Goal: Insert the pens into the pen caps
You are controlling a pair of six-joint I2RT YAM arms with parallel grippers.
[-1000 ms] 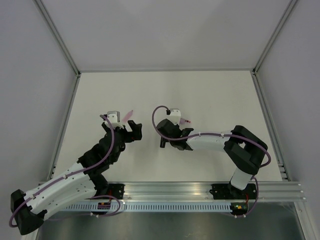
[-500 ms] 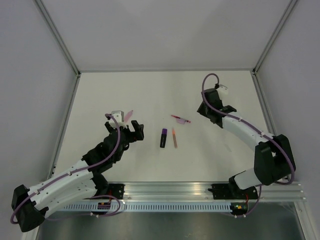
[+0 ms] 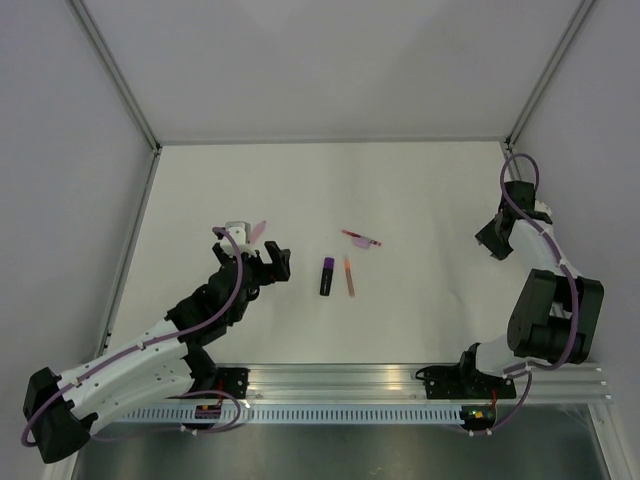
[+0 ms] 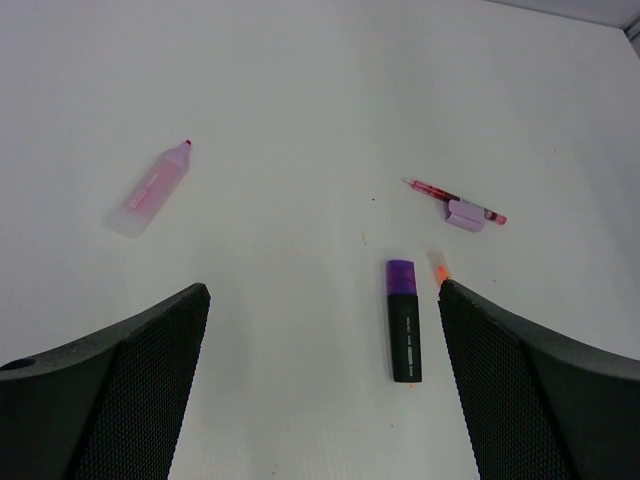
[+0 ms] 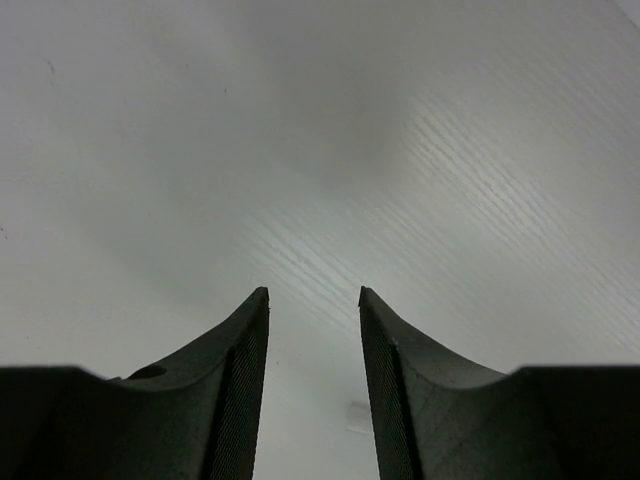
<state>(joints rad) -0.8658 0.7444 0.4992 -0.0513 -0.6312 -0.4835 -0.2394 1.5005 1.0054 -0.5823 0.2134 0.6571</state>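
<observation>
The black pen (image 3: 327, 277) with the purple end lies mid-table. The orange pen (image 3: 348, 275) is just beside it on the right, roughly parallel. A bit farther back sits the thin pink pen (image 3: 361, 238) with a small lilac piece (image 4: 466, 214) touching it, can't tell if that's a cap. Off to the left, apart from those, a chunky pink marker (image 3: 257, 230) with a red tip lies on its own. The left claw (image 3: 266, 264) hangs near that marker, jaws wide, nothing in them, and its wrist view has every pen ahead. The right claw (image 3: 492, 240) is way off at the right edge of the table (image 3: 420, 190), jaws a narrow gap apart and holding nothing.
</observation>
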